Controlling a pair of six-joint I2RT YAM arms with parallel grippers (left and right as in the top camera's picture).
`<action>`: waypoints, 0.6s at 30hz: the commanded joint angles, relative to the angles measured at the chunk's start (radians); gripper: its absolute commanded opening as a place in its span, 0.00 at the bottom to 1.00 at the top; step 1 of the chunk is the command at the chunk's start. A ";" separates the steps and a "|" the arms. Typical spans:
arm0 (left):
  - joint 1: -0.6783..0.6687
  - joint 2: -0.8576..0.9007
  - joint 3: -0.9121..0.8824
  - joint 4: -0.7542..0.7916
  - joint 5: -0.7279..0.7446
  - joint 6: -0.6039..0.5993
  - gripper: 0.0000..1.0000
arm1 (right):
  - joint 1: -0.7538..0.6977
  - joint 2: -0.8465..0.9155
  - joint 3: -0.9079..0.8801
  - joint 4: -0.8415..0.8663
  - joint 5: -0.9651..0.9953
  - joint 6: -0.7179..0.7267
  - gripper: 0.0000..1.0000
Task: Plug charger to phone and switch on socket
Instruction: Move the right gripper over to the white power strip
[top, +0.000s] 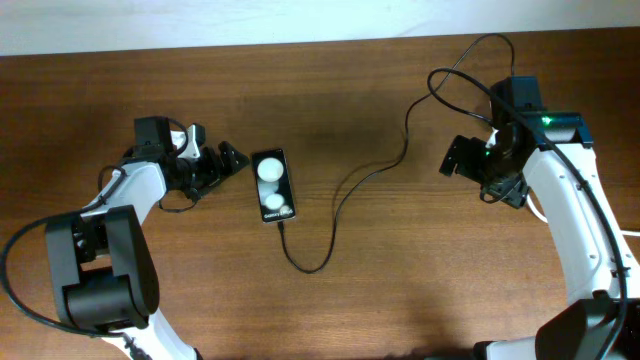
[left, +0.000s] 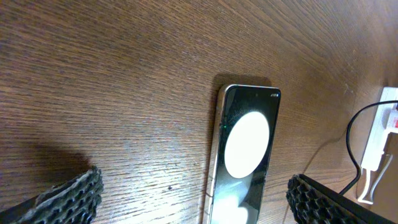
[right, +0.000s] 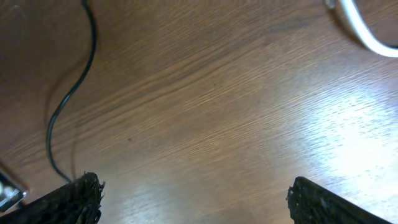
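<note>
The black phone (top: 272, 185) lies flat on the wooden table, two round white reflections on its screen. In the left wrist view the phone (left: 245, 155) lies between my open fingers, nearer the right one. My left gripper (top: 222, 167) (left: 196, 202) hovers just left of it, holding nothing. The thin black charger (top: 370, 172) cable runs from the phone's near end, loops, and climbs toward my right arm. I cannot tell if its tip is inserted. My right gripper (top: 449, 160) (right: 193, 199) is open over bare wood. The socket (left: 380, 146) shows at the left wrist view's right edge.
A thick white cord (right: 367, 31) curves across the right wrist view's top right corner. The charger cable (right: 68, 93) runs down that view's left side. The right arm (top: 560, 190) covers the socket in the overhead view.
</note>
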 joint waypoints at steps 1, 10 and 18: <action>0.002 -0.030 -0.008 -0.001 -0.004 0.008 0.99 | -0.002 0.002 0.003 0.003 0.041 0.002 0.99; 0.003 -0.030 -0.008 -0.001 -0.004 0.008 0.99 | -0.002 0.112 0.003 -0.009 0.041 0.001 0.99; 0.002 -0.030 -0.008 -0.001 -0.004 0.008 0.99 | -0.105 0.113 0.003 0.056 0.086 0.002 0.99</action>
